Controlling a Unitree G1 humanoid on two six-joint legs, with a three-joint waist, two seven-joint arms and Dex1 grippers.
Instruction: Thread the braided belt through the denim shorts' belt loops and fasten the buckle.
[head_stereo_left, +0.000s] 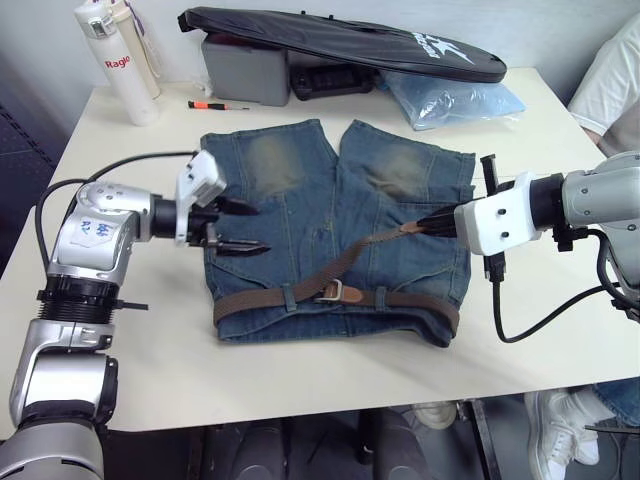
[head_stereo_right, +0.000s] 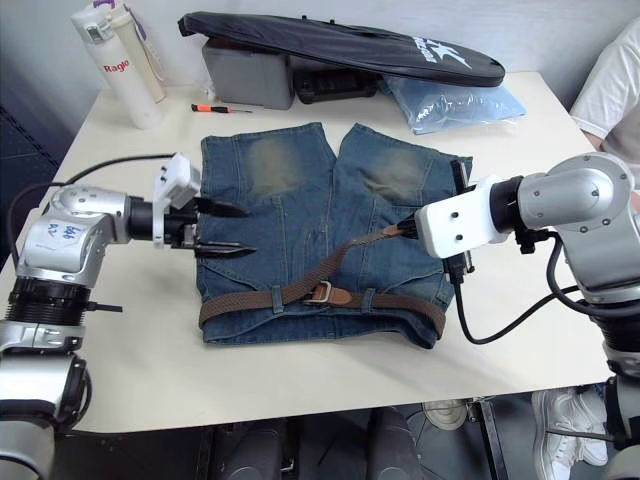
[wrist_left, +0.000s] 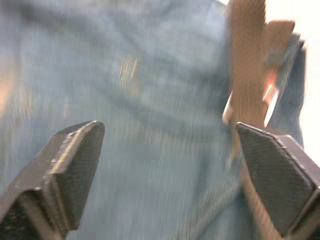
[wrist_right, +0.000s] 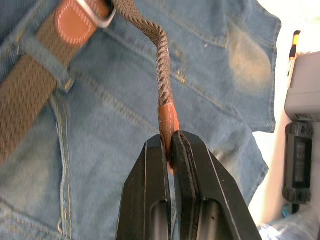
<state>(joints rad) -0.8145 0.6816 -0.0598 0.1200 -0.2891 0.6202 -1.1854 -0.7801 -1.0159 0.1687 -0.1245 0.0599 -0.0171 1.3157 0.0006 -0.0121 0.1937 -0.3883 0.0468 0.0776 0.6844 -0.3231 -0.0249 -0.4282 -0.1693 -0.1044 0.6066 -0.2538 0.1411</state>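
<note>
Beyond both grippers, at the far side of the table (head_stereo_left: 300, 385), lie a long black bag (head_stereo_left: 340, 42), a grey case (head_stereo_left: 245, 68) under it, a blue plastic packet (head_stereo_left: 455, 100), a small orange-handled screwdriver (head_stereo_left: 215, 104) and a white bottle (head_stereo_left: 115, 60) at the far left corner. A person's white sleeve (head_stereo_left: 610, 80) shows past the right arm. None of these lies between the grippers and the work.

The right gripper (wrist_right: 171, 150) is clamped on the brown leather tip of the braided belt (head_stereo_left: 340, 268), its two fingers pressed flat together around it. From that tip the woven strap runs taut, raised off the cloth, away from the gripper and down past the buckle (head_stereo_left: 333, 291), not through it, to the belt on the buckle's left.

The left gripper (head_stereo_left: 240, 228) hovers with its fingers spread wide and nothing between them, over the left leg of the denim shorts (head_stereo_left: 300, 190). In its wrist view the belt and what seems to be the buckle lie ahead, too blurred to be sure.

The shorts lie flat between the two grippers, faded blue with pale worn patches on each leg, waistband nearest the camera. The belt circles the waistband, passing under belt loops (head_stereo_left: 288, 296) on either side of the buckle.
</note>
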